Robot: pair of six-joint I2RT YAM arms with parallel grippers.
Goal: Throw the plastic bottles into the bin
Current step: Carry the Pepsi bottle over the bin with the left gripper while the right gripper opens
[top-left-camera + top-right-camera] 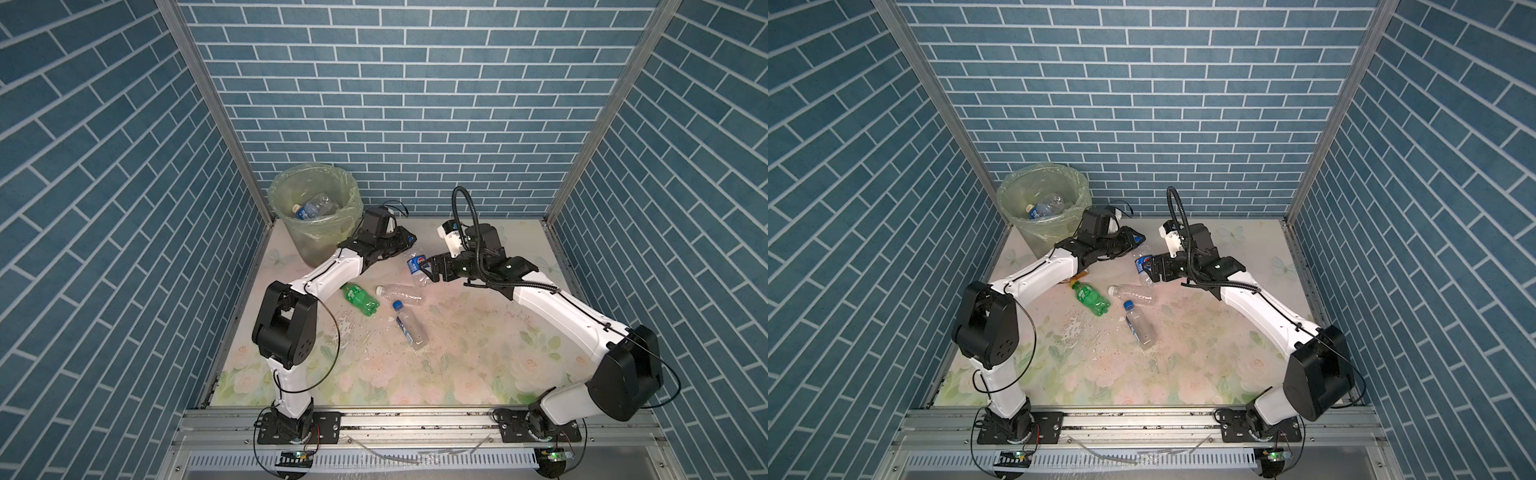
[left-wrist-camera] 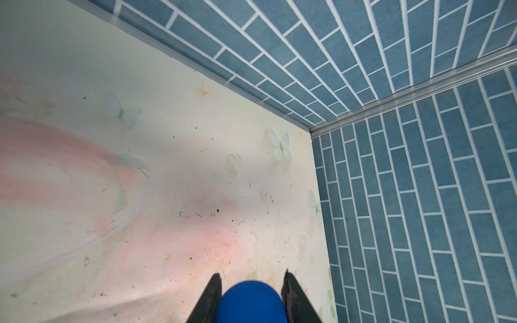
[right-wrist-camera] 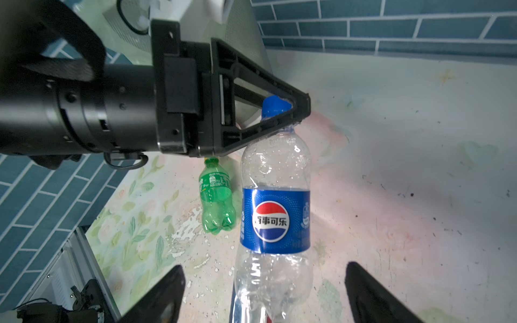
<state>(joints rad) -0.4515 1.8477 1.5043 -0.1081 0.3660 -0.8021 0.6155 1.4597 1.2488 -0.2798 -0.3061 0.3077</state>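
Blue-labelled cola bottle (image 3: 275, 221), pinched by its cap (image 3: 275, 105) in the closed left claw (image 2: 251, 279) with the right claw (image 3: 264, 268) spread wide and empty around its base, is short of the bin (image 1: 291, 183), which holds at least one bottle (image 1: 316, 206), while a green bottle (image 1: 359, 300) and two clear bottles (image 1: 401, 293) lie on the desk (image 1: 478, 332).

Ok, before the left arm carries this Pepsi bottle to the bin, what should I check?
1. Left gripper shut on the Pepsi bottle's blue cap: ok.
2. Right gripper open, fingers apart from the bottle's sides: ok.
3. Bottle's base lifted off the table: cannot tell.
4. Bin upright, room above the blue-labelled bottle inside: ok.
5. Table cleared: not ok; green bottle and two clear bottles lie there.
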